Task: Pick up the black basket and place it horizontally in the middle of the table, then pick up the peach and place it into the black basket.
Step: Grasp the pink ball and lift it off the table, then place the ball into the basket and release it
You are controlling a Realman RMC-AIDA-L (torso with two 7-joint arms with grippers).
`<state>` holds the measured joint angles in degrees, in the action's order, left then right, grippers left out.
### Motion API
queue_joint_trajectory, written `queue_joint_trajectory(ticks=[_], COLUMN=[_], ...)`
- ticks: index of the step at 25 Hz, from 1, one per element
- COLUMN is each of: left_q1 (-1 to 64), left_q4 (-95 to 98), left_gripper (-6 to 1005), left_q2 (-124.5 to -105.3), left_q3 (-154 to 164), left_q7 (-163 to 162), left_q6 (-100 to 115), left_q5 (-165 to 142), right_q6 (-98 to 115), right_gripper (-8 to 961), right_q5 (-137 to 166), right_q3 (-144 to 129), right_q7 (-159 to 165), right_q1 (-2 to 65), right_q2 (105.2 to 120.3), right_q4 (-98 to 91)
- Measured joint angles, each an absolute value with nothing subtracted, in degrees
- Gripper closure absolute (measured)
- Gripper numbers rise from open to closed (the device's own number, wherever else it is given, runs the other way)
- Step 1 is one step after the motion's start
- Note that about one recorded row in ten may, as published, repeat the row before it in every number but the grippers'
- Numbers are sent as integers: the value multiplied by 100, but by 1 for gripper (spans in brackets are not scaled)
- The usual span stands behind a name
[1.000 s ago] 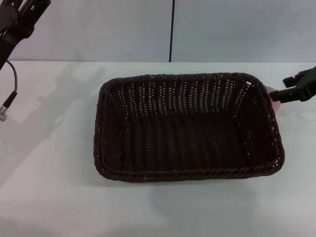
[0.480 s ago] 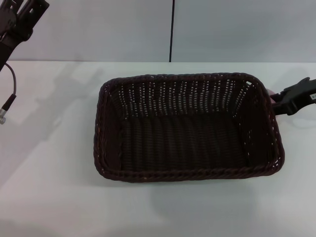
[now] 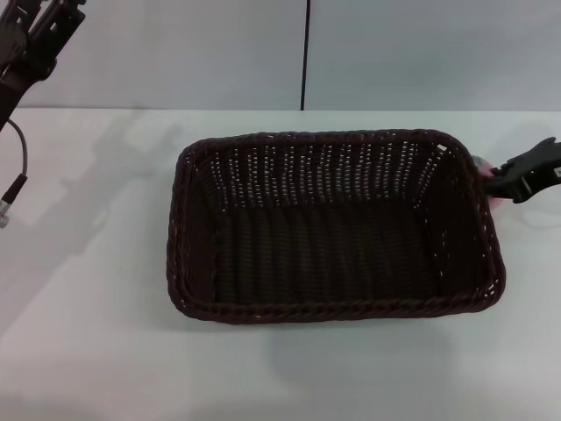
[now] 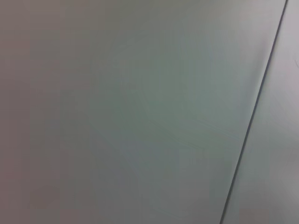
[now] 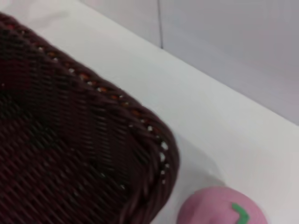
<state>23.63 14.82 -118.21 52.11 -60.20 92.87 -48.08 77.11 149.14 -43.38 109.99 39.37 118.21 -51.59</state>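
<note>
Large, very dark brown-black rectangular wicker basket (image 3: 333, 226) already lying long side across the middle of the white flat bench (image 3: 96, 351), so step in hand judged to be the pick of the small round pink toy peach (image 5: 223, 206) with its green leaf-stem. Peach sitting on the bench just beside the basket's far right corner, toward the bench's right edge, mostly hidden behind the braided rim in the head view (only a sliver of pink showing).

Right gripper (image 3: 524, 175) hovering low at that spot, close above the peach; cannot tell whether the jaws are wide or narrow. Best done by coming down with the jaws either side of the round body, clear of the leaf-stem, closing gently on the smooth surface, then lifting high enough to clear the rim before crossing inward.

Main obstacle: the basket's slanted wall, so near the peach that an inner jaw could catch the weave or nudge the basket off centre.

Left gripper (image 3: 35, 35) parked high over the far left corner, jaws not readable, cable dangling beneath. Grey wall with a dark vertical seam behind the bench.
</note>
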Motion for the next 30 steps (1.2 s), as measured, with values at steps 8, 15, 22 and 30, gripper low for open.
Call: queue_joint_trajectory(ticks=[8,15,22,30], left_q1=[2333,2332,2303,2294], left_q4=[1483,1485,1485,1493], left_gripper=[165,167,168,170], left_q2=[-11809,-11803,-11803,-11803], left_q3=[5157,5127,5112,5115], left_q7=[-6020,-6020,-6020,-6020], left_q6=[9351,9352,9352,9352], left_q5=[-4808,-4804,-4811,-4807], right_q6=[7692,7886,9082,8765], right_gripper=[839,893,905,850], right_q5=[13667,11794,10528,10557], right_q3=[-4252,-4414,-5057,-6025], right_q7=[11090,10800,9926,9832], right_q1=[3277,2631,2673,2784], right_q2=[11874,11917,11886,11883], right_q4=[-6046,-6826,-6754,-6693])
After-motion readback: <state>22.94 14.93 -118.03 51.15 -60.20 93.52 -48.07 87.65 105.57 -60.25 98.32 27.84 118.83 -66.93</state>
